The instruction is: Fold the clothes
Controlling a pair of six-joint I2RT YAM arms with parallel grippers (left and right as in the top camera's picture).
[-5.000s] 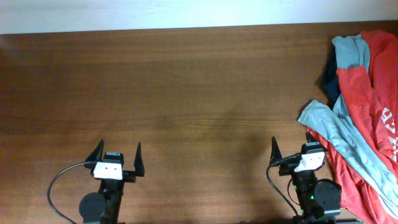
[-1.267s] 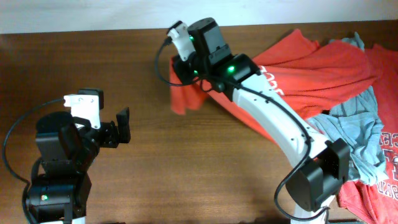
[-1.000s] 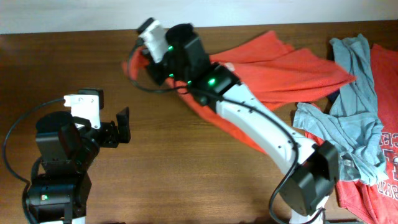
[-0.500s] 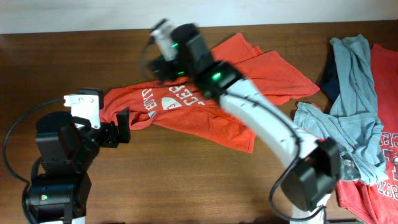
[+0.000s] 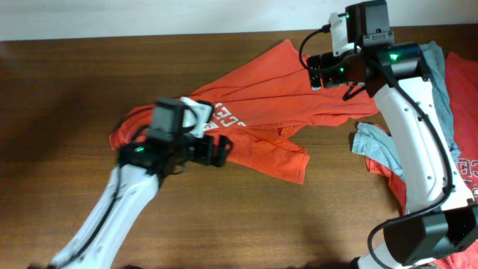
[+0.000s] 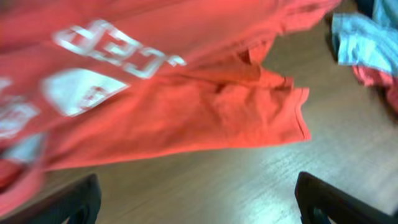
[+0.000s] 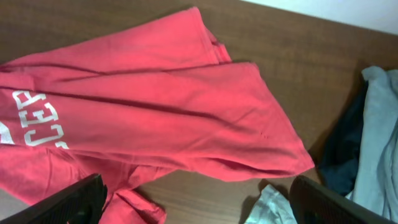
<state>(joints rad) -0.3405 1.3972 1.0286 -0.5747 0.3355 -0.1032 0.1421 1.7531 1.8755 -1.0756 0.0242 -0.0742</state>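
An orange-red T-shirt with white print lies crumpled and spread across the middle of the table. My left gripper hovers open over bare wood just in front of its lower hem. The left wrist view shows the T-shirt ahead of the open left gripper, with nothing between the fingers. My right gripper hangs open above the T-shirt's far right part and holds nothing. In the right wrist view the T-shirt lies below the right gripper.
More clothes are piled at the table's right edge: a light grey-blue shirt, another orange-red shirt, and a navy one partly under the grey-blue shirt. Bare wooden table shows at the left and front.
My right gripper dragged the orange-red T-shirt to the middle, opened and let it drop, then swung back right. The left arm has reached forward to the T-shirt's near hem.
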